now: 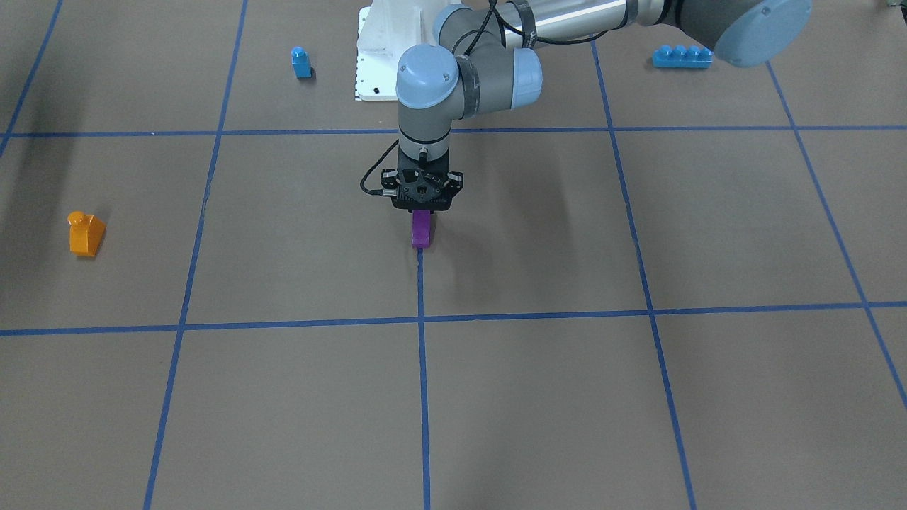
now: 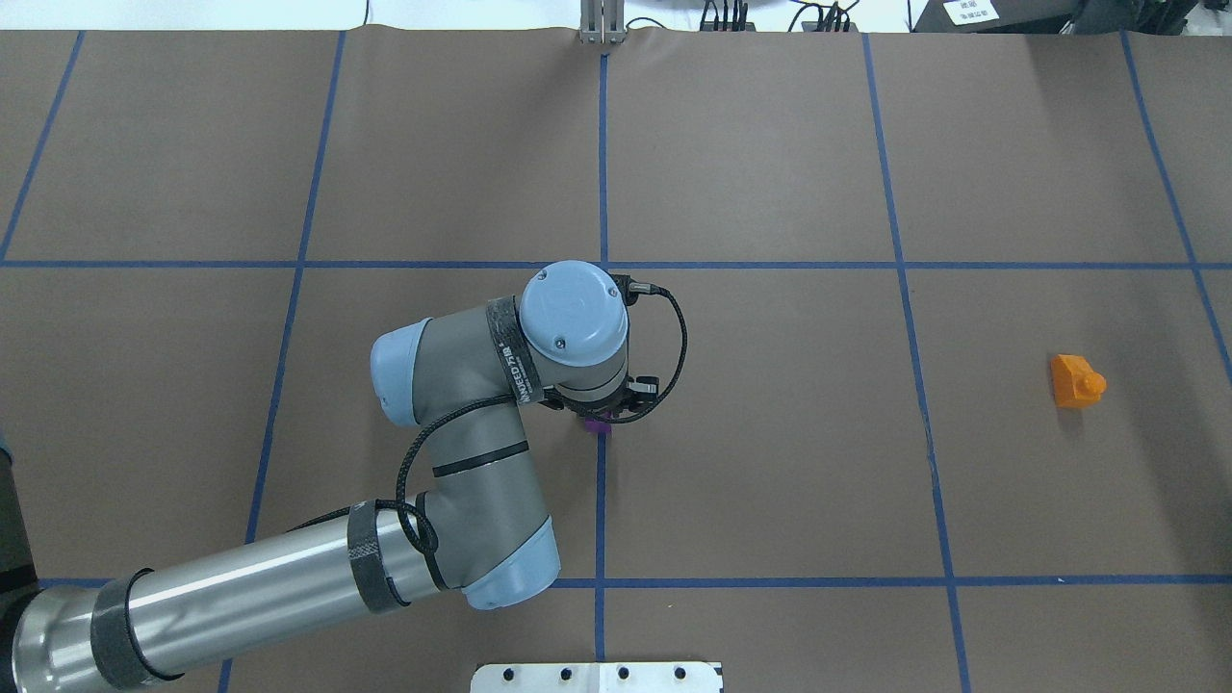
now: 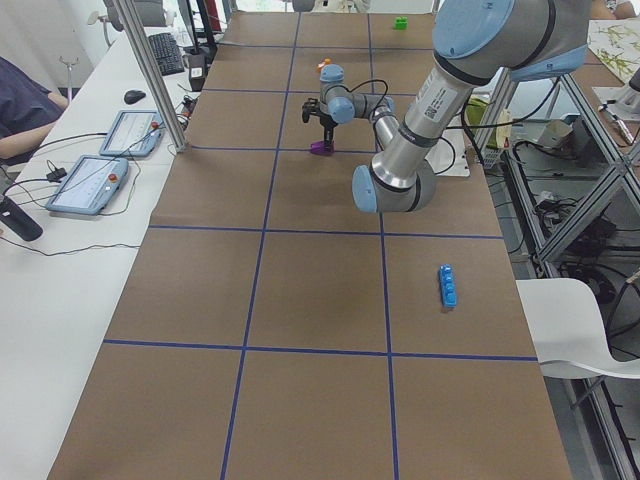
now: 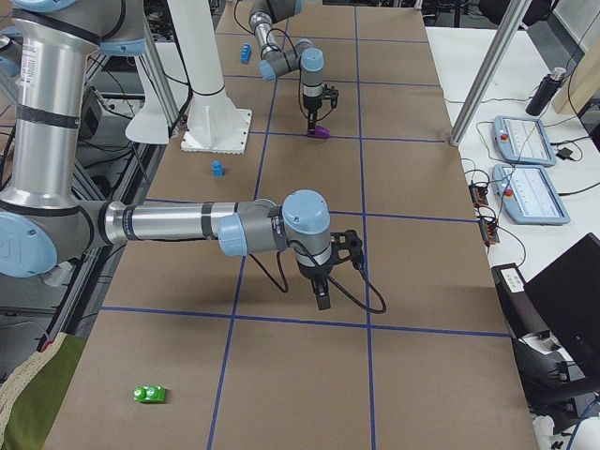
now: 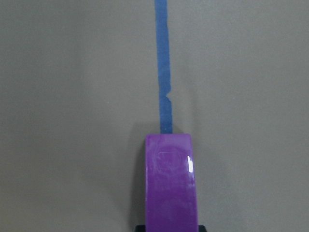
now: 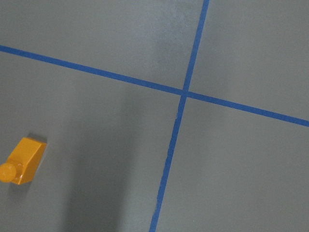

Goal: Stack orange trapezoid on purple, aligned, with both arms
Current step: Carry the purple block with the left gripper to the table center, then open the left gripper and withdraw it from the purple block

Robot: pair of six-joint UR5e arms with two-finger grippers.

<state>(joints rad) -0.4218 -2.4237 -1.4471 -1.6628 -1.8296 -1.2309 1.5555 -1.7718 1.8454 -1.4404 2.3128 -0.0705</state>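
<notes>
The purple block (image 1: 421, 230) is at the table's centre, on a blue tape line. It also shows in the overhead view (image 2: 599, 426) and fills the lower middle of the left wrist view (image 5: 171, 188). My left gripper (image 1: 423, 212) points straight down and is opening around its upper part. The block touches the table. The orange trapezoid (image 1: 86, 234) lies alone far out on my right side (image 2: 1076, 380), stud sideways, and appears at the lower left of the right wrist view (image 6: 21, 162). My right gripper (image 4: 323, 302) hangs above the table; I cannot tell whether it is open or shut.
A small blue single-stud block (image 1: 301, 62) and a long blue brick (image 1: 682, 56) lie near the white pedestal base (image 1: 379, 49). A green block (image 4: 149, 395) lies at the table's right end. Blue tape lines grid the brown table cover.
</notes>
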